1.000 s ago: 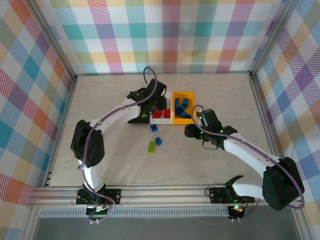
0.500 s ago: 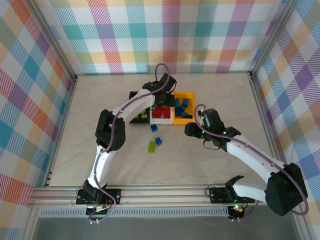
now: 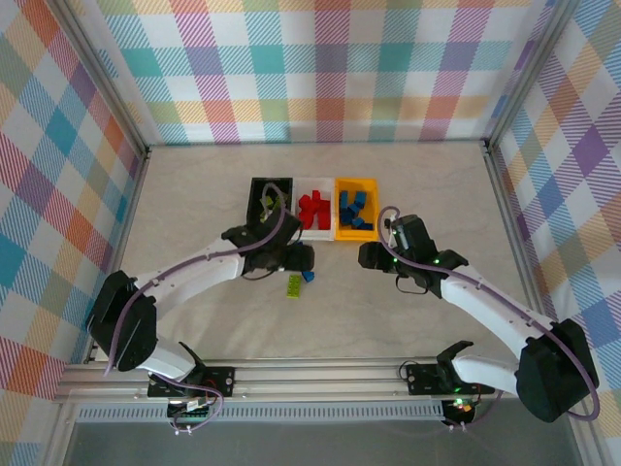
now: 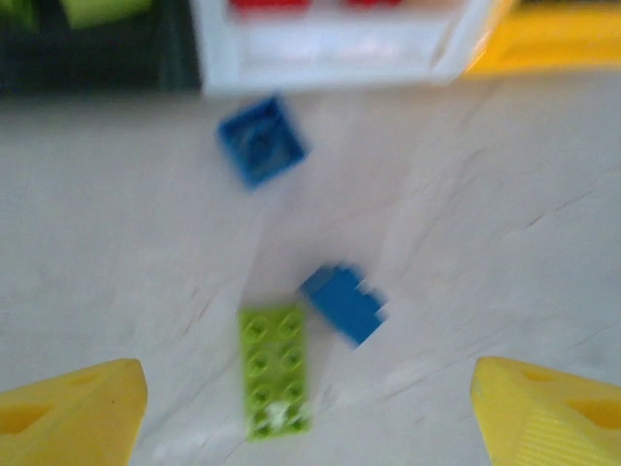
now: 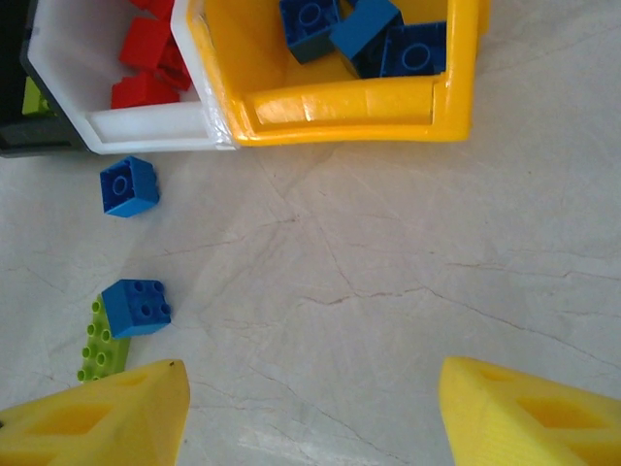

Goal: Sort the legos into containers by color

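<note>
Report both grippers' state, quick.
Left gripper: open, holding nothing.
Right gripper: open, holding nothing.

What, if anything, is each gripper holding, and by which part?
Nothing is held. The left gripper and right gripper are both open; the lime green brick lies loose on the table.

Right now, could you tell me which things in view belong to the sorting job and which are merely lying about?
Job: black bin, white bin, yellow bin; loose green brick; blue brick next to it; blue brick near the white bin; sorted red bricks; sorted blue bricks.
Surroundings only: plaid walls; metal frame rail.
</note>
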Controlling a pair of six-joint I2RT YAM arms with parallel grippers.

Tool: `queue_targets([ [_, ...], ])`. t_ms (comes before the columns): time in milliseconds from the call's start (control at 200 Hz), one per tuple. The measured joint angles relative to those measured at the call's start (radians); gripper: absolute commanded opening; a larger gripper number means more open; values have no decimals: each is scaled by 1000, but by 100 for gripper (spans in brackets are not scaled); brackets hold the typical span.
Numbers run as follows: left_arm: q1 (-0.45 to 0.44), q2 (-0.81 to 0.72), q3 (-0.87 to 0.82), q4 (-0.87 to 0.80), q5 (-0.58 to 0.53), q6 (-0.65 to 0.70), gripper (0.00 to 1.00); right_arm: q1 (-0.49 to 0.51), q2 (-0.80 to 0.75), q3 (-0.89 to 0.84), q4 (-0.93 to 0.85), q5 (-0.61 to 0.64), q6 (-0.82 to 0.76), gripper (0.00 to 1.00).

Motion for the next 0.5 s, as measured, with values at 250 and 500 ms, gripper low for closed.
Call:
queue_targets([
  [250,-20,45,-153,54,51,-17,82,0,18,-7,19,-9,21,69],
  [500,-30,157,-136,99,11,-12,68,0,19,-7,23,-9,23,69],
])
